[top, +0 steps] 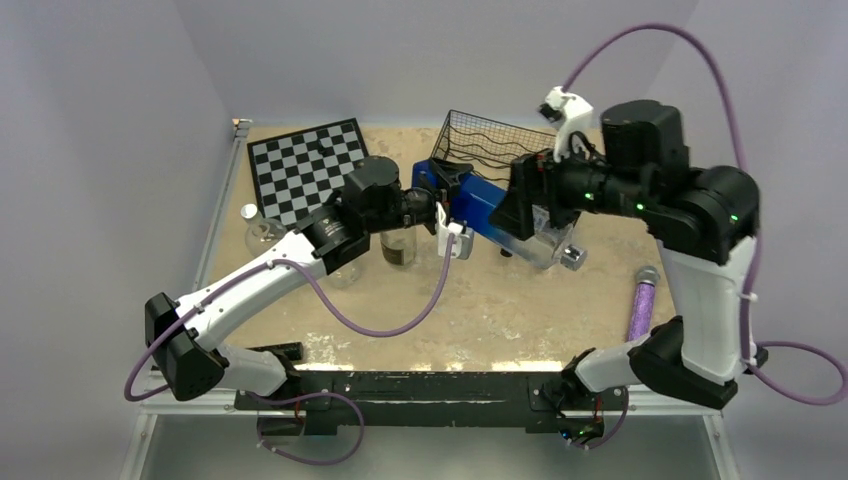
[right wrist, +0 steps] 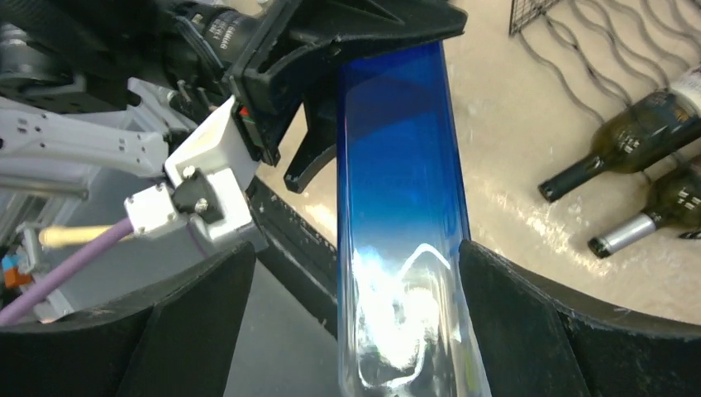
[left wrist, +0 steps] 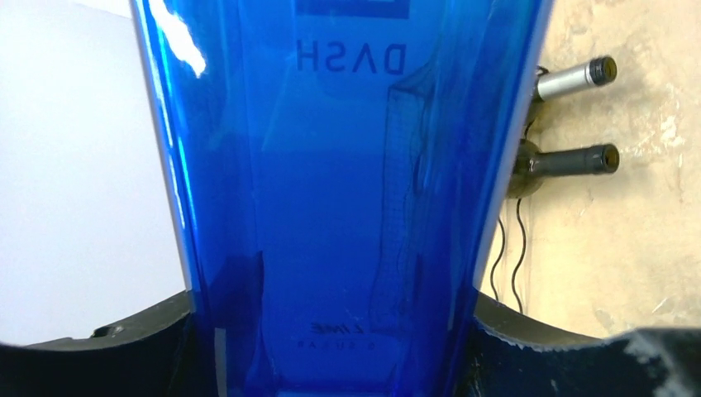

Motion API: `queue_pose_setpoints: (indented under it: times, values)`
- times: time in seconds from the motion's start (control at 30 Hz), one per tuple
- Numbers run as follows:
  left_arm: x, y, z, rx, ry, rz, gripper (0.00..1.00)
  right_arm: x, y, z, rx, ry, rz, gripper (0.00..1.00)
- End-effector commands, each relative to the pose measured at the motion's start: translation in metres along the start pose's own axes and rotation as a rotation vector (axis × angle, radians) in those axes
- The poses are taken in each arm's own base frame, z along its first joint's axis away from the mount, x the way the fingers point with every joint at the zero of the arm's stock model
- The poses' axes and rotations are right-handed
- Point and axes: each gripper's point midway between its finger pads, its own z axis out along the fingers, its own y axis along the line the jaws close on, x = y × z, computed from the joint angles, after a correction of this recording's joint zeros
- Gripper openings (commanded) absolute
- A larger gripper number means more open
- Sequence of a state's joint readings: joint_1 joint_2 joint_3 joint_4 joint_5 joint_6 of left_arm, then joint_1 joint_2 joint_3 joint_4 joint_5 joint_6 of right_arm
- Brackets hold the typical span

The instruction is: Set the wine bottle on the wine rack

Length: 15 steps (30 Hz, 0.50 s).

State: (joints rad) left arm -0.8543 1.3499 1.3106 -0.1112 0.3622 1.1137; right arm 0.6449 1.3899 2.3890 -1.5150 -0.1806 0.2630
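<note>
Upper left of the top view: a black-and-white chessboard [top: 305,165] lies flat on the table, with clear glassware [top: 262,232] just below its left corner. Centre: the left gripper [top: 455,185] is clenched on the blue end of the wine bottle [top: 487,208]; in the left wrist view both fingers [left wrist: 140,356] press against the glass. The bottle lies on its side, slanting toward lower right, its blue fading to clear (the lettering on it shows reversed). It is not on the wine rack [top: 490,135], which stands just above it at upper centre. Right of centre: the right gripper [top: 528,200] is spread wide and straddles the bottle's clear half; the right wrist view shows a gap on one side, so it has no grasp. Two dark bottles [right wrist: 636,136] lie at that view's right edge by the rack's wavy wires; whether they rest on it cannot be told. Lower right: a purple cylinder [top: 640,305] lies on the table.
</note>
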Motion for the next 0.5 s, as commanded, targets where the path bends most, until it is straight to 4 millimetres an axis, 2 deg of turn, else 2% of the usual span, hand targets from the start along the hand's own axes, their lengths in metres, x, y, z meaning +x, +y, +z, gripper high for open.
queue_pose_setpoints:
  times: [0.0, 0.17, 0.3, 0.47]
  values:
    - [-0.041, 0.075, -0.012, -0.230, -0.098, 0.242, 0.00, 0.040, 0.005, 0.005, -0.054, 0.179, 0.036, 0.98]
    - [-0.039, 0.083, -0.008, -0.266, -0.090, 0.283, 0.00, 0.062, -0.010, 0.018, 0.006, 0.290, 0.041, 0.95]
    - [-0.032, 0.081, -0.007, -0.293, -0.066, 0.304, 0.00, 0.076, -0.018, 0.022, 0.043, 0.338, 0.055, 0.94]
    - [-0.027, 0.080, -0.009, -0.325, -0.048, 0.326, 0.00, 0.089, -0.035, 0.023, 0.136, 0.343, 0.076, 0.99]
